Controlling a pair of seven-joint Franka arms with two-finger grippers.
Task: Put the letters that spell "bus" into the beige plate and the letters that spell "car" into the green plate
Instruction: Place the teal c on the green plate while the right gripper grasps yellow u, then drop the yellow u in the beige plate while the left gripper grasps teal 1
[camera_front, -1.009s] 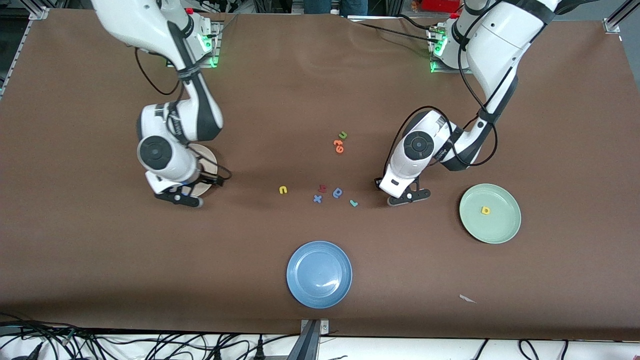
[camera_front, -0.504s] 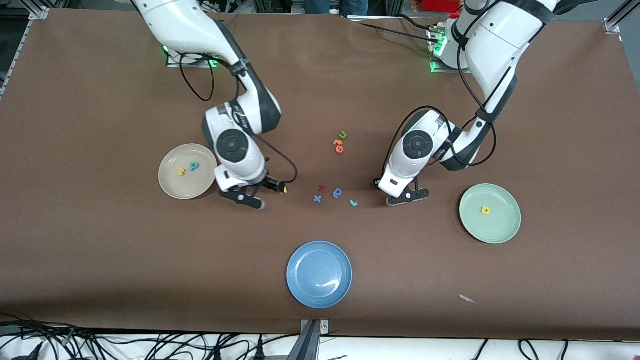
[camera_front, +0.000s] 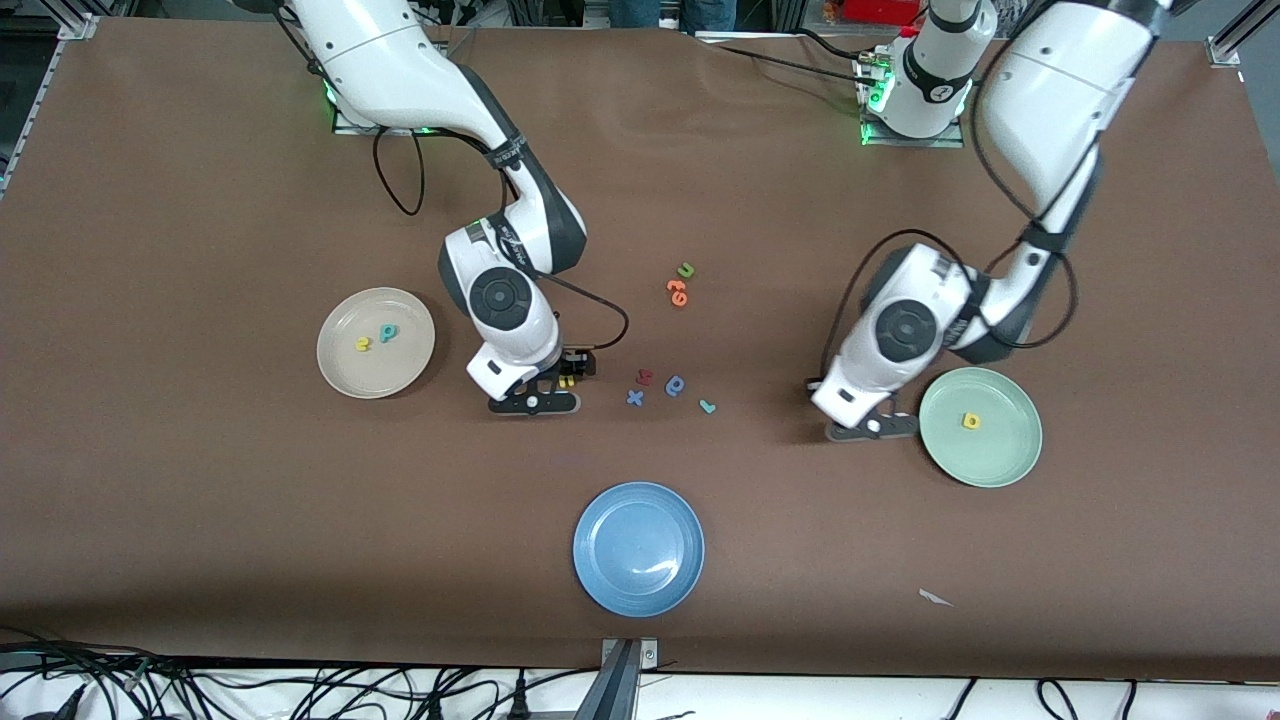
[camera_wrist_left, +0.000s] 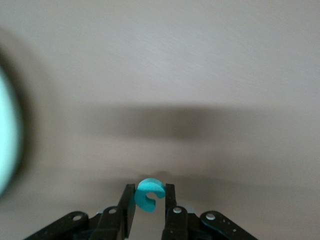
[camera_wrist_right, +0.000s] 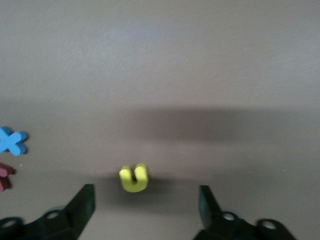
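My left gripper (camera_wrist_left: 150, 199) is shut on the teal c (camera_wrist_left: 149, 194). It hangs low over the table just beside the green plate (camera_front: 990, 468), where the yellow a (camera_front: 970, 421) lies. My right gripper (camera_wrist_right: 146, 205) is open and down at the table, its fingers on either side of the yellow u (camera_wrist_right: 134, 178) without touching it. In the front view that u (camera_front: 566, 380) shows at the right gripper (camera_front: 553, 388). The beige plate (camera_front: 352, 375) holds the yellow s (camera_front: 363, 344) and the teal b (camera_front: 388, 333). The teal r (camera_front: 707, 406) lies mid-table.
Beside the teal r lie a blue round letter (camera_front: 676, 385), a blue x (camera_front: 634, 397) and a red letter (camera_front: 645, 377). An orange letter (camera_front: 678, 292) and a green u (camera_front: 686, 270) lie farther from the front camera. A blue plate (camera_front: 638, 548) sits near the front edge.
My right arm swung from over the beige plate to the yellow u and came down around it. My left gripper shut on the teal c and carried it toward the green plate.
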